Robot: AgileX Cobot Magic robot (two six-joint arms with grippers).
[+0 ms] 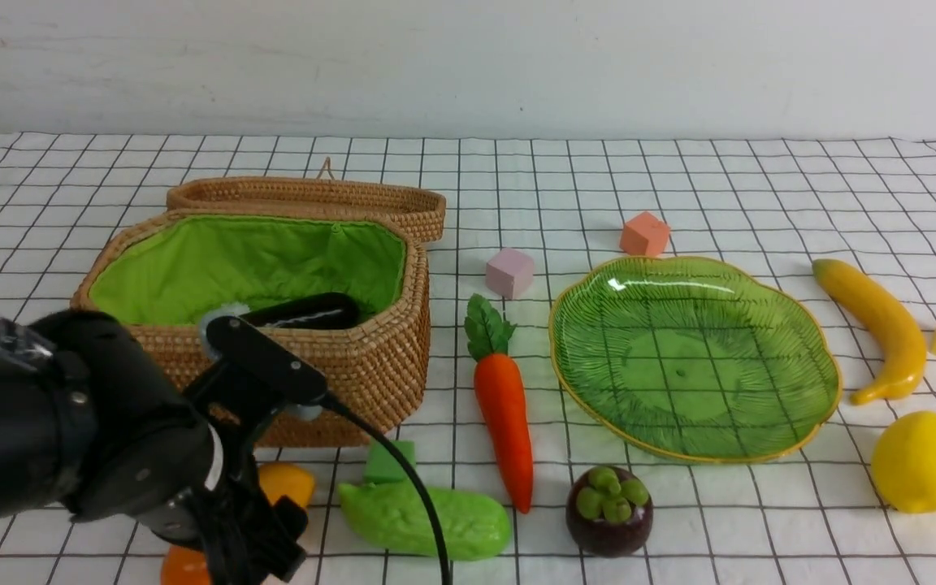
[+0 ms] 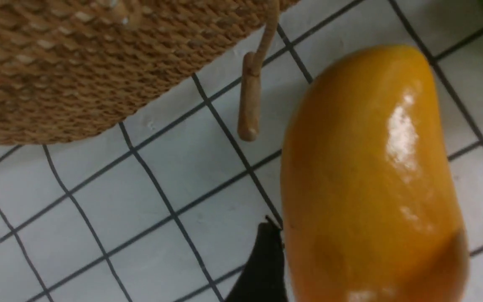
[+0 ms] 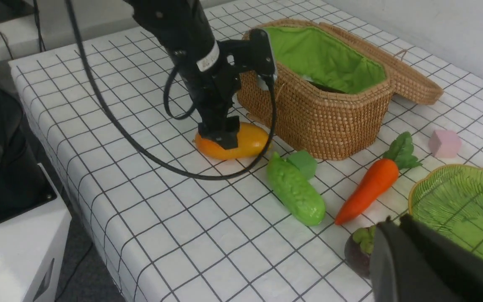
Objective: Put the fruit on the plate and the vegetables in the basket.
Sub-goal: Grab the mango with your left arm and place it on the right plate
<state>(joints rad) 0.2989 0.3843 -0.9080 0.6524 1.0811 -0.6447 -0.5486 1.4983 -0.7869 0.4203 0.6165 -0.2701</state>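
Left wrist view shows the left gripper [image 2: 386,247] low over the mango [image 2: 371,176], its jaws wide, one on each side of the fruit. One black finger [image 2: 262,264] is right against the mango's side, and the other sits apart from it at the picture's edge. The mango lies on the counter [image 2: 141,201] just in front of the basket [image 1: 370,357], on the robot's side.

The eggplant [image 1: 305,311] lies inside the basket on the green cloth [image 1: 249,260], and the lid [image 1: 314,195] is tipped open behind. The gourd [image 1: 427,516] lies just right of the mango with a green cube [image 1: 389,463] just beside it. The carrot [image 1: 504,414] lies between the basket and the plate [image 1: 695,357]. The mangosteen [image 1: 608,510] sits near the plate's front edge. The lemon [image 1: 921,461] and the banana [image 1: 878,325] lie to the plate's right.

The right gripper [image 3: 392,230] has its jaws closed together on nothing, and its dark tip covers part of the mangosteen in the right wrist view
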